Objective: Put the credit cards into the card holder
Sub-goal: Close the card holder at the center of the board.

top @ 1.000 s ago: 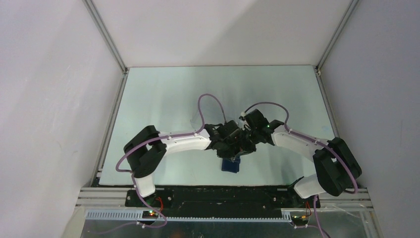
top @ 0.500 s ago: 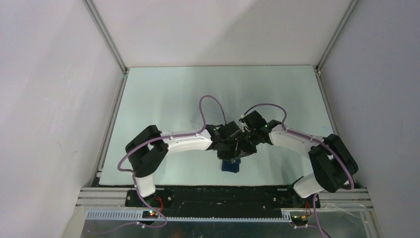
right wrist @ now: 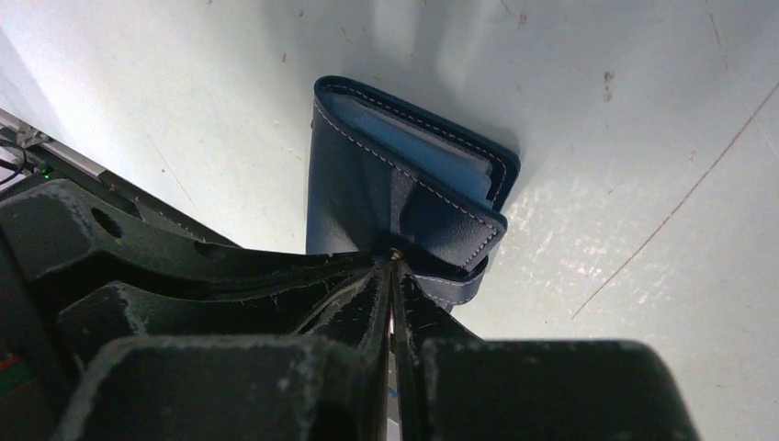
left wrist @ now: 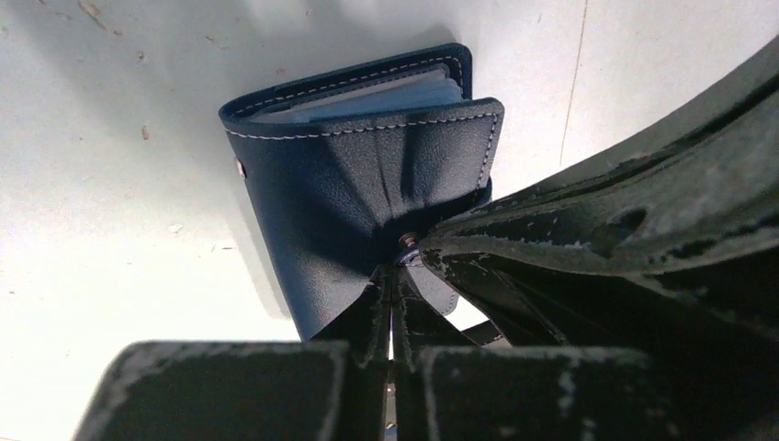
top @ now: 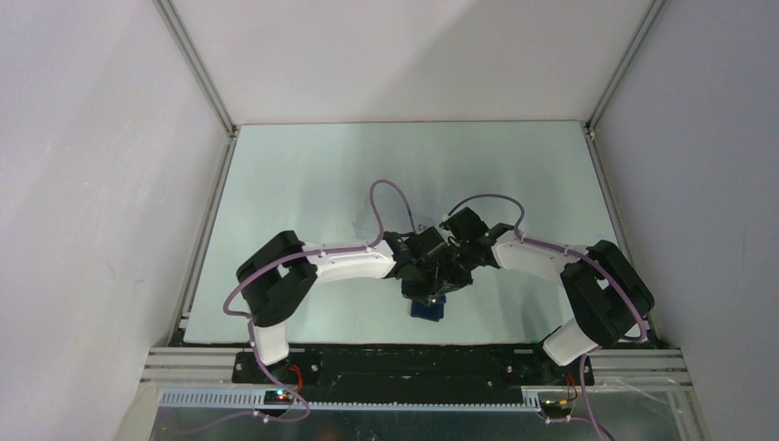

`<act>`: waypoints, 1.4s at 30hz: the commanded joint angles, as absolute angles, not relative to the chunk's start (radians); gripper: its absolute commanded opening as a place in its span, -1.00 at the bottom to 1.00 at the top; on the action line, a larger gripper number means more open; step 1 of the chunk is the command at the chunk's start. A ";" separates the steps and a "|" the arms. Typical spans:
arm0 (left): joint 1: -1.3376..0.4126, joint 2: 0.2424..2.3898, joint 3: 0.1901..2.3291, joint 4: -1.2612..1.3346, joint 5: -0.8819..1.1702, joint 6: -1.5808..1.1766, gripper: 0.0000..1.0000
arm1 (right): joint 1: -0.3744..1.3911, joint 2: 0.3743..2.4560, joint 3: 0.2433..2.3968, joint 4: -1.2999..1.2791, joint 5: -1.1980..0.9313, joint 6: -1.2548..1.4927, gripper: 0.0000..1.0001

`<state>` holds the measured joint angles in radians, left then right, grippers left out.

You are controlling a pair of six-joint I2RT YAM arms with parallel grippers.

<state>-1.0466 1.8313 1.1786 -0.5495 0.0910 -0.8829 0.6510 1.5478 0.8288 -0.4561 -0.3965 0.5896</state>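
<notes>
Left gripper (left wrist: 393, 285): clenched, pinching the card holder (left wrist: 349, 184) at the small metal snap (left wrist: 405, 241) on its front cover. The leather puckers toward the pinch.
Right gripper (right wrist: 393, 271): also clenched, its tips meeting at the same snap from the other side (the closing tab (right wrist: 450, 285) hangs just beneath).
Change: over the last second your right arm's elbow has swung in toward the centre, and its gripper has come down a little. The card holder has kept its spot.
Location: close to the near edge of the table (top: 312, 175), midway between the two bases and under both wrists. You cannot tell whether it rests on the table or is lifted.
Orientation: folded nearly shut and roughly square, so it has no clear long axis. In the left wrist view the rounded spine is on the left and the open edge on the right.
Inside: pale blue leaves show between the covers; you cannot make out a credit card among them.
</notes>
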 commanded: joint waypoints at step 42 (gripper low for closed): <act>-0.961 1.603 0.888 -0.023 0.287 -0.979 -0.26 | 0.579 1.663 0.805 -0.365 -0.417 0.548 -0.79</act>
